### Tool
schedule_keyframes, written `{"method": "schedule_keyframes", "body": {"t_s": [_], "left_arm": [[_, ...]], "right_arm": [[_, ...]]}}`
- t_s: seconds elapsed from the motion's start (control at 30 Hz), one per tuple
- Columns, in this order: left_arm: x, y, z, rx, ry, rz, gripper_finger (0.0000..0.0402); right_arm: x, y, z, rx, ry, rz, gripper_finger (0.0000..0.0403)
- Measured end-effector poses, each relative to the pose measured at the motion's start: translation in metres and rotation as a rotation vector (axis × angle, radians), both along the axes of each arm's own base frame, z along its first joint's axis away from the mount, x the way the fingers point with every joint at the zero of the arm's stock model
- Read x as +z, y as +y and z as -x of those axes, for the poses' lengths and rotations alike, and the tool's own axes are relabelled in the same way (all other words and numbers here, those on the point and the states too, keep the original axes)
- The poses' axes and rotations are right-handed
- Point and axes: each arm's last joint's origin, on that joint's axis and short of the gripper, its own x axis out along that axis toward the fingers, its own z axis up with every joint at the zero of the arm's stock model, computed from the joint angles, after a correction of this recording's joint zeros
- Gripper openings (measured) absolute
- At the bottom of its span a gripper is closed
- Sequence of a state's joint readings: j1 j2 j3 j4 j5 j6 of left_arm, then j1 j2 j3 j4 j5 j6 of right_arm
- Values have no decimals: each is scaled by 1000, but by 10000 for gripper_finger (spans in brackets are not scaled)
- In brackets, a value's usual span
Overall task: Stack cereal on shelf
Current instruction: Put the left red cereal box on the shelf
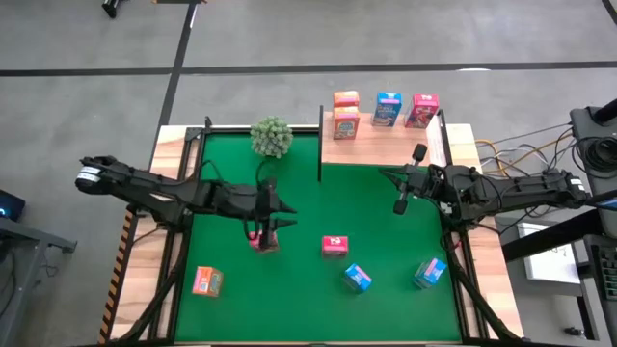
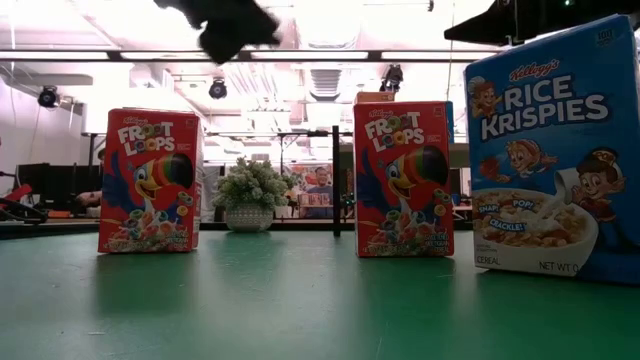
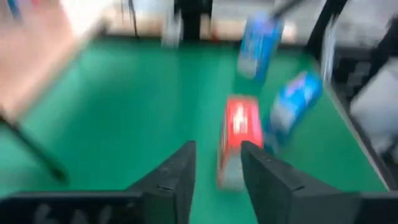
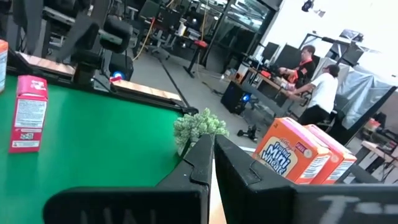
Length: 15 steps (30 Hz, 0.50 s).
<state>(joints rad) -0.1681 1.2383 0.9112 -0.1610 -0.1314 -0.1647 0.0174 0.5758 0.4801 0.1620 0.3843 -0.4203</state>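
The cereal boxes are judged light, stiff but crushable cardboard w/ smooth, slightly slippery faces; a hold across 2 opposite flat sides, approx. mid-height, is advised, w/ modest squeeze.

9 small boxes are seen. 4 are already on the shelf at the counter's far edge: 2 orange one behind the other, 1 blue, 1 red-pink. On the green mat: a red-pink box mid-mat, 2 blue boxes toward the front right, an orange box front left.

The left pincer is set over a red-pink box, fingers parted on either side; it is not gripped. The right pincer is clenched, empty, near the shelf.
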Motion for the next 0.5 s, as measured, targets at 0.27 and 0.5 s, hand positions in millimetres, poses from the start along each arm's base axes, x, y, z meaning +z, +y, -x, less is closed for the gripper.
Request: {"method": "schedule_keyframes", "body": {"t_s": [0.27,0.5], "left_arm": [[-1,-11,6,56,491,86,202],[-10,-24,6,55,606,77,235]], "right_arm": [[-1,0,0,0,4,3,9],[-6,0,0,0,11,-17,9]]}}
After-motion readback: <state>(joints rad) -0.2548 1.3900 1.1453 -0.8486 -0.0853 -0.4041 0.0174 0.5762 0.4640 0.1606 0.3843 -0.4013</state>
